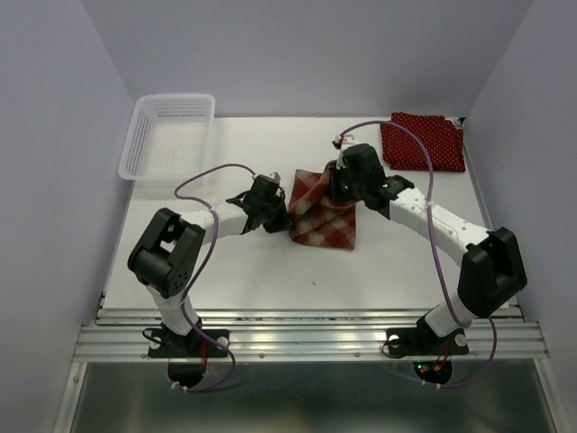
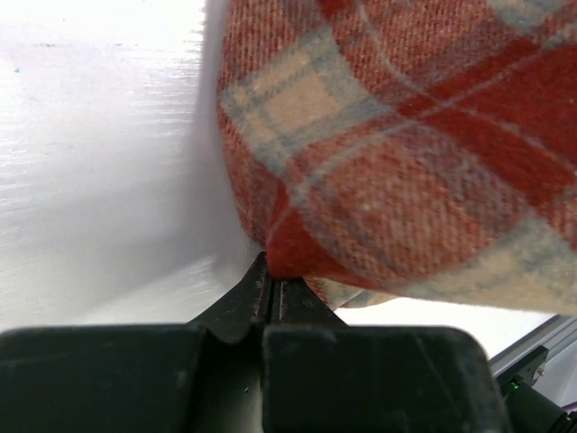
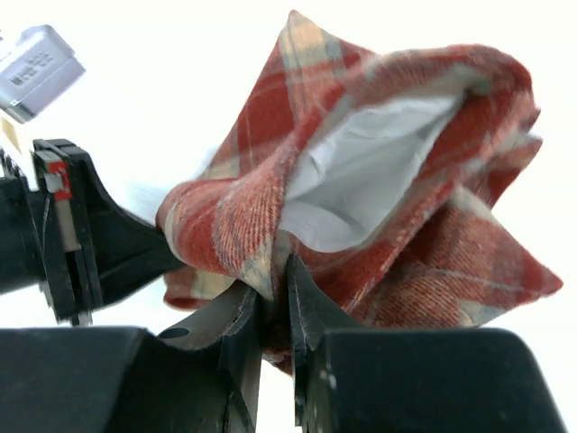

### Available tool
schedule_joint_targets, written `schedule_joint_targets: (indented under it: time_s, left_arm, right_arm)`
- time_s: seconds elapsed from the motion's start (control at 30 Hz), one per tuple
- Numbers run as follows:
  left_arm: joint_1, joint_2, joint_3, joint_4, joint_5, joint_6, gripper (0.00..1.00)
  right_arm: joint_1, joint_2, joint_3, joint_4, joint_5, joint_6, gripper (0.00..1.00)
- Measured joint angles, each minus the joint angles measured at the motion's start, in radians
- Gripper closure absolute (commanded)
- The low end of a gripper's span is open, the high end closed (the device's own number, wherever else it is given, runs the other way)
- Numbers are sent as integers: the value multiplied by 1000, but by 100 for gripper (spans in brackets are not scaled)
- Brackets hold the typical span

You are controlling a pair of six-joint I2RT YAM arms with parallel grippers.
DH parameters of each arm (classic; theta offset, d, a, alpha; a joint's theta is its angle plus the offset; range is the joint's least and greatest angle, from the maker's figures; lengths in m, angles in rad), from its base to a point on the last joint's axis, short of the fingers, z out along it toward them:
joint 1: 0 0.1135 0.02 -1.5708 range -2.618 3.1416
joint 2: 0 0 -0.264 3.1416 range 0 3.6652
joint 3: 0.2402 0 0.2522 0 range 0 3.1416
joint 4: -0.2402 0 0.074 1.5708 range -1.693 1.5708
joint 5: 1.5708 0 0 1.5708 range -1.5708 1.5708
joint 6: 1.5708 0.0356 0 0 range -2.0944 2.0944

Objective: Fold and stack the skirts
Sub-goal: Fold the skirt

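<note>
A: Two pinches on one plaid skirt [image 1: 321, 216], mid-table. From the left: white basket [image 1: 168, 135] at the far left corner. Then the left gripper [image 1: 267, 200], clamped tight on the skirt's left edge. Then the right gripper [image 1: 341, 185], nipped onto the far edge with cloth between the fingers.

B: Noted. Advice for the fold?

A: Lift both edges together and level, just clear of the table [image 1: 225, 262]. Carry across without stretching, lay edge on edge, let go only once flat. Likely risk: the thin bite on the left slipping out.

B: And further right?

A: Dotted red skirt [image 1: 422, 142], folded, at the far right corner, well apart. One layer or two, impossible to tell.

B: Anything from the wrists missed from above?

A: Left wrist: only a sliver of hem caught. Right wrist: white lining [image 3: 361, 180] gaping open, cloth bunched around it. From above alone: basket and dotted pile.
</note>
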Motion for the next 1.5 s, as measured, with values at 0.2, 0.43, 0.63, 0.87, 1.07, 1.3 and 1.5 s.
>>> schedule_joint_targets:
  time_s: [0.2,0.43,0.63,0.87,1.07,1.3,1.5]
  left_arm:
    - [3,-45,-70,57,2,24,100]
    - [4,-58,-88,43,2,91,50]
    - [9,-180,-92,-68,-14,168,1]
    - [6,-358,-47,-105,-29,207,1]
    - [20,-226,127,-120,-68,205,1]
    - [71,-100,183,-128,-66,194,1]
    - [101,-76,187,-134,-52,193,1]
  right_arm:
    - [-193,-73,-212,20,-199,127,86]
    - [-245,-72,-349,16,-287,169,24]
    - [-270,-88,-307,-72,-214,133,0]
    - [-274,-284,-248,-106,-323,106,0]
    - [-274,-295,-190,18,-533,176,0]
    - [-260,-44,-165,117,-659,266,0]
    - [-259,82,-296,118,-611,293,0]
